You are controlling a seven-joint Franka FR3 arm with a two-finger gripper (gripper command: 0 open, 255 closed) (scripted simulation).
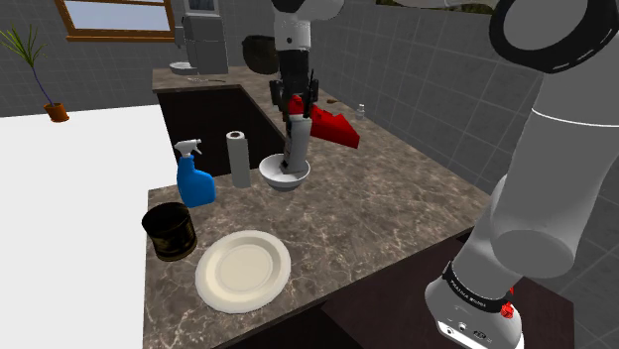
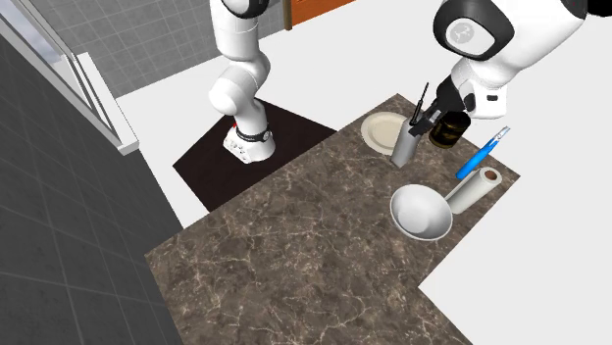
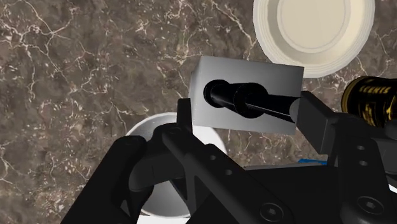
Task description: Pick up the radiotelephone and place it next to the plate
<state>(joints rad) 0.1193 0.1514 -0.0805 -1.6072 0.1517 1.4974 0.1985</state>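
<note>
The gripper (image 3: 245, 113) is clenched on the phone (image 3: 248, 89), one black finger (image 3: 183, 121) on each side of the grey box. The phone's black antenna runs up alongside the hand. In the second exterior view the gripper (image 2: 418, 124) carries the phone (image 2: 403, 147) with its body hanging down and slightly tilted, near the plate (image 2: 378, 128) and between the plate and the bowl (image 2: 422, 212). In the shoulder view the phone (image 1: 295, 149) hangs from the gripper (image 1: 296, 117) and its lower end overlaps the bowl (image 1: 285, 174), which stands farther back on the counter (image 1: 387, 213) than the plate (image 1: 243, 270). I cannot tell whether the phone touches anything below it.

The plate is cream and lies flat near the counter's front edge. A dark jar (image 1: 169, 231) stands just beside the plate. Beyond the jar from the plate stands a blue spray bottle (image 1: 195, 180), then a paper roll (image 1: 238, 159) standing upright next to the bowl. A red thing (image 1: 334, 127) lies well apart from the plate, behind the bowl. From the wrist, the plate (image 3: 313, 32) lies ahead of the phone, with the jar (image 3: 372, 95) near it.
</note>
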